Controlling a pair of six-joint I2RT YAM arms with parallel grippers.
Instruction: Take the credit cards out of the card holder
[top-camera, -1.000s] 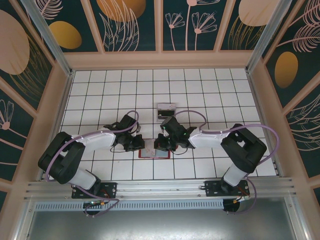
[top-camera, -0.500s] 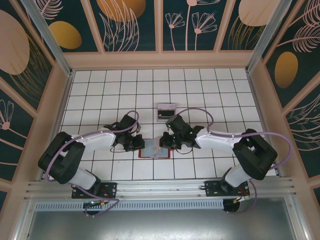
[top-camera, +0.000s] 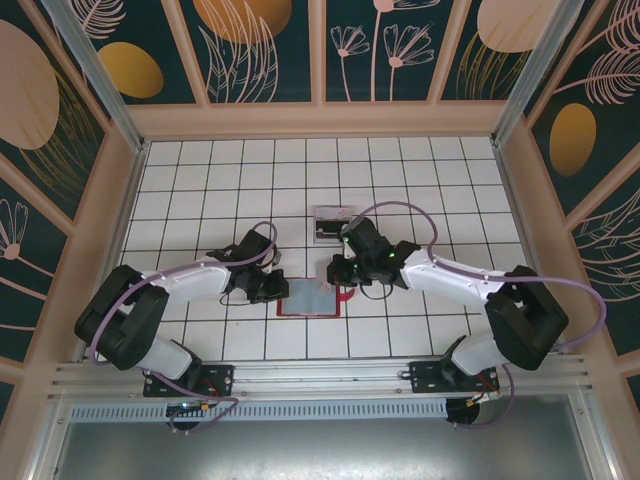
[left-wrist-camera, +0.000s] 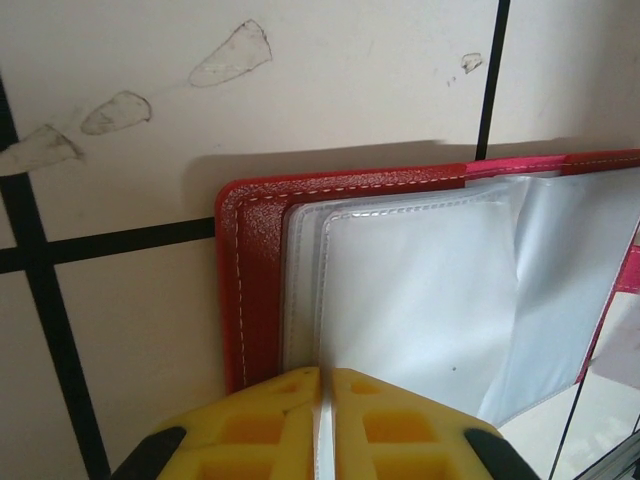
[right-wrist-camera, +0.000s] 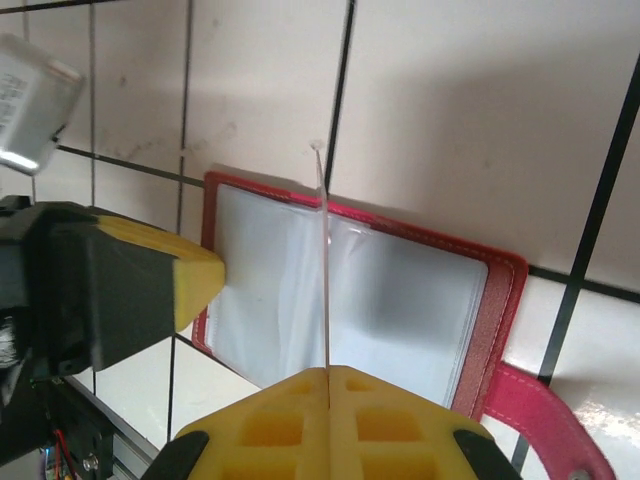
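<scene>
Left claw (left-wrist-camera: 325, 388) slightly open around the card holder (left-wrist-camera: 232, 290) sleeve's edge, right claw (right-wrist-camera: 327, 378) clenched on an edge-on credit card (right-wrist-camera: 325, 270).

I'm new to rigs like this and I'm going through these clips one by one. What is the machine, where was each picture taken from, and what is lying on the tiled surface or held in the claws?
These are two robot arms bolted at the near edge of a white tiled table. The wide picture comes from a fixed camera above and behind them. The other two come from a camera on each wrist, looking past that arm's own yellow fingers.

A small red folding wallet lies open on the table, with clear plastic pockets inside. Beyond it sits a small clear plastic tray.

The left gripper is slightly open around the edge of one of the wallet's pocket leaves. The right gripper is shut on a thin flat card, seen edge-on above the open wallet.
</scene>
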